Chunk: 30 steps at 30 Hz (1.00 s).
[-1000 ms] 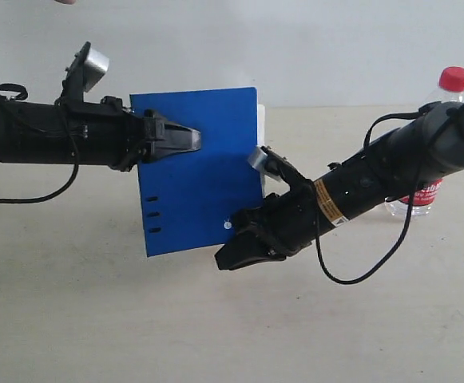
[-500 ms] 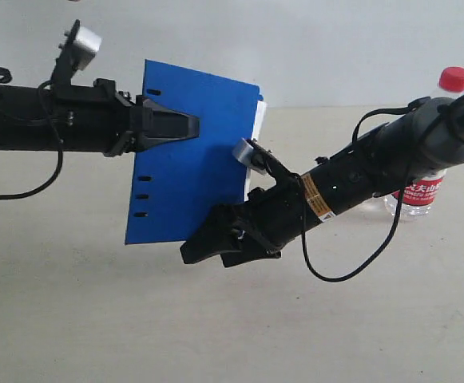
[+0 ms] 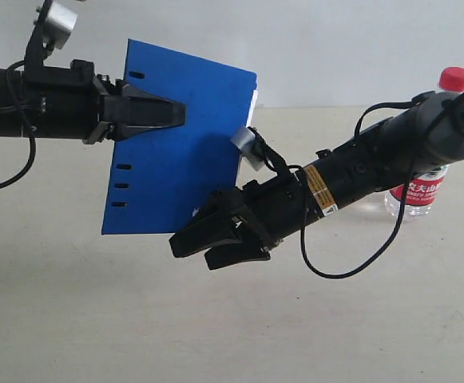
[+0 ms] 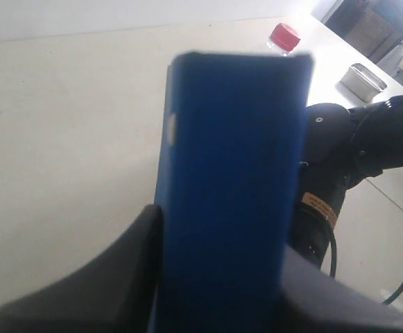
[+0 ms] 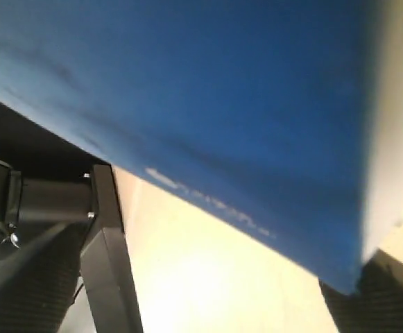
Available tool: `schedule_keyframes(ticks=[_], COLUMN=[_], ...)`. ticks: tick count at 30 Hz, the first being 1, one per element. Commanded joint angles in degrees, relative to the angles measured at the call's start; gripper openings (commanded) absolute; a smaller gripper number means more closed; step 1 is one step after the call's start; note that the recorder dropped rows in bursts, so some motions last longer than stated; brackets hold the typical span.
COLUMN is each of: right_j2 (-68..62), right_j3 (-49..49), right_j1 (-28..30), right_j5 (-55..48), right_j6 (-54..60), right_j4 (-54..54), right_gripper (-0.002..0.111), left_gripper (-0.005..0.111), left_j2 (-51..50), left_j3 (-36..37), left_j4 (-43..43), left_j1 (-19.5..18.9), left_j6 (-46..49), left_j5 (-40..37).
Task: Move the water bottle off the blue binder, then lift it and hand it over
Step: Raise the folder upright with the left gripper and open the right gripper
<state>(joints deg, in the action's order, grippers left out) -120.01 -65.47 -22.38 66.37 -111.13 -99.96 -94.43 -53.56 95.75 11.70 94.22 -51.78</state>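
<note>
step: water bottle (image 3: 418,193) is off the blue binder (image 3: 180,152), and the binder is up in the air; I judge the hand-over is the step in hand
left fingers (image 3: 161,112): clamped on the blue binder at its 10 o'clock edge, carrying it tilted, clear of the worktop (image 3: 96,319)
right fingers (image 3: 196,238): spread wide, holding nothing, just below the binder's 5 o'clock corner; the wrist view shows that corner above them, contact not clear
water bottle: upright on the worktop, well apart at the binder's 3 o'clock, partly behind my right arm
next move: my guess is that the left fingers must keep their clamp and present a free edge; whoever receives needs a firm hold before I let go, or the binder swings
count: one water bottle, one blue binder, two arms; four slots show along the binder's edge
</note>
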Motion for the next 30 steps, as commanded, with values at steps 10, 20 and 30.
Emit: schedule_keyframes(ticks=[10,20,30], right_j2=[0.1,0.1,0.1], right_j3=[-0.2,-0.2,-0.2], right_j1=[-0.3,-0.2,4.0], right_j5=[-9.3,-21.7,-18.2], right_j6=[0.4,1.4,1.3], right_j4=[0.0,0.0,0.0], right_gripper=[0.083,0.083,0.081], left_gripper=[0.004,0.004,0.004], left_j2=[1.0,4.3,10.6], left_j3=[0.8,0.9,0.8], left_j4=[-2.1,-1.4,-8.0], left_j1=[0.6,-0.1,-0.1], left_j6=[-0.9,-0.1,-1.8], left_j5=[-10.5,0.4,5.4])
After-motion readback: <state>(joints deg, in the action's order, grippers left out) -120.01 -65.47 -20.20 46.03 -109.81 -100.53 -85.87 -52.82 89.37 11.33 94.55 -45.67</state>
